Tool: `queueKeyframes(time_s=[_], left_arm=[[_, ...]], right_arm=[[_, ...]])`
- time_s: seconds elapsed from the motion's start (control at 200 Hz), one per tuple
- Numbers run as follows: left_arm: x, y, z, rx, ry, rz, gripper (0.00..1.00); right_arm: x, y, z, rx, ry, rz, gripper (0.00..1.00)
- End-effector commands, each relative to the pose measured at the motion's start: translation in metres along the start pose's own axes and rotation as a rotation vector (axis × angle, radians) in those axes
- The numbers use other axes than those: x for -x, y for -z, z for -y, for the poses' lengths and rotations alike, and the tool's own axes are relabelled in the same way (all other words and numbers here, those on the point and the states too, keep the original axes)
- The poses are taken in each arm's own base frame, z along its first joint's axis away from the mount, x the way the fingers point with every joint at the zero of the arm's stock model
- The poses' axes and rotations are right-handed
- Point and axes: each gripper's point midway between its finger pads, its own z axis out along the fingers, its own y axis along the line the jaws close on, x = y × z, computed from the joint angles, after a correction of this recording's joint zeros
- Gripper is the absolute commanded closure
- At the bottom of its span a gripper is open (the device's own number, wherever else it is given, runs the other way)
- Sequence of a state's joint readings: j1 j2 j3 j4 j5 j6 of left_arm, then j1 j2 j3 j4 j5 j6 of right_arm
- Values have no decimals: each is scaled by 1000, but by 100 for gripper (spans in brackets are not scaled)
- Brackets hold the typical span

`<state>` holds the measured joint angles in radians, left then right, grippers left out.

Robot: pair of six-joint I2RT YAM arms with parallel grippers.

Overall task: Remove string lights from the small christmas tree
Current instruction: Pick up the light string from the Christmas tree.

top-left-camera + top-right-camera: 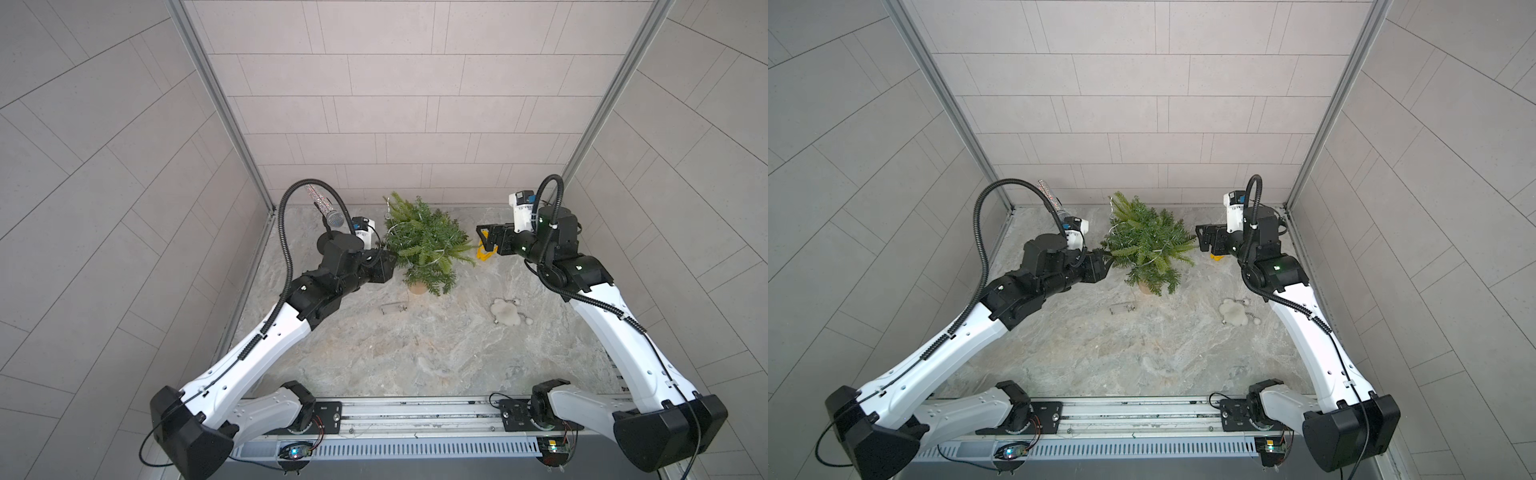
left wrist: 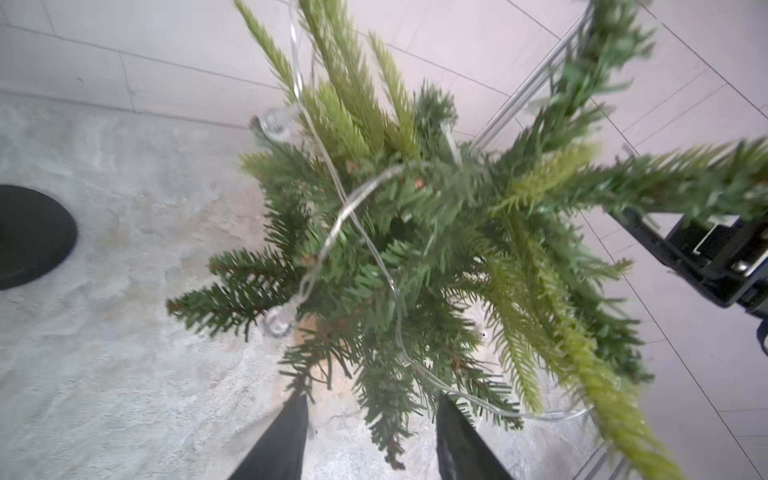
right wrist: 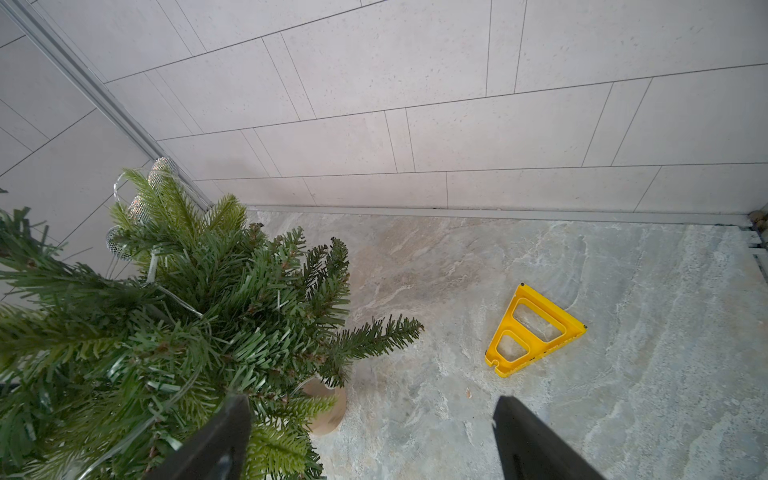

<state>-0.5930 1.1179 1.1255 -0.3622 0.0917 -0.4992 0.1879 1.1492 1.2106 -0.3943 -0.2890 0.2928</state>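
Plainly, little of the job was done; we saw the string lights (image 2: 347,210) wound through the branches of the small christmas tree (image 1: 424,241), which stood upright on its tan base (image 1: 417,287) toward the back of the table (image 1: 415,365); only the clear box (image 1: 392,308) at the wire's end lay off the tree, on the table just in front of the base. At least 2 bulbs showed among the needles in the left wrist view, and loops crossed the crown, so we judged nearly all the unwinding was left. The left pincer (image 2: 371,401) sat at the tree's side with its fingers apart, a branch tip between them and no wire gripped; the right pincer (image 3: 372,401) stood wide and empty on the opposite side, 1 finger close by the foliage. Around them we noted a glittery microphone (image 1: 334,218) behind the left arm, a fluffy white toy (image 1: 507,311) nearer the front, and a yellow triangular piece (image 3: 536,332) below the right pincer; none blocked the tree; we judged the drooping needles snagging the thin wire the real obstacle, and a hard pull could tip the tree.
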Motion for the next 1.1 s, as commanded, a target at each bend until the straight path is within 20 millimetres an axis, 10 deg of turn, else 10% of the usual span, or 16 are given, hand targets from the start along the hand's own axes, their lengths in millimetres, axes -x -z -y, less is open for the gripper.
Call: queueKeyframes(time_s=[0.0,1.096], left_arm=[[6,2,-8,22,-97,-57,44],[47,-46,-9,-31,-263,-147,52]], right_arm=[[2,6,-4,10,17,12,6],[0,-4,-8,29,22,-24,6]])
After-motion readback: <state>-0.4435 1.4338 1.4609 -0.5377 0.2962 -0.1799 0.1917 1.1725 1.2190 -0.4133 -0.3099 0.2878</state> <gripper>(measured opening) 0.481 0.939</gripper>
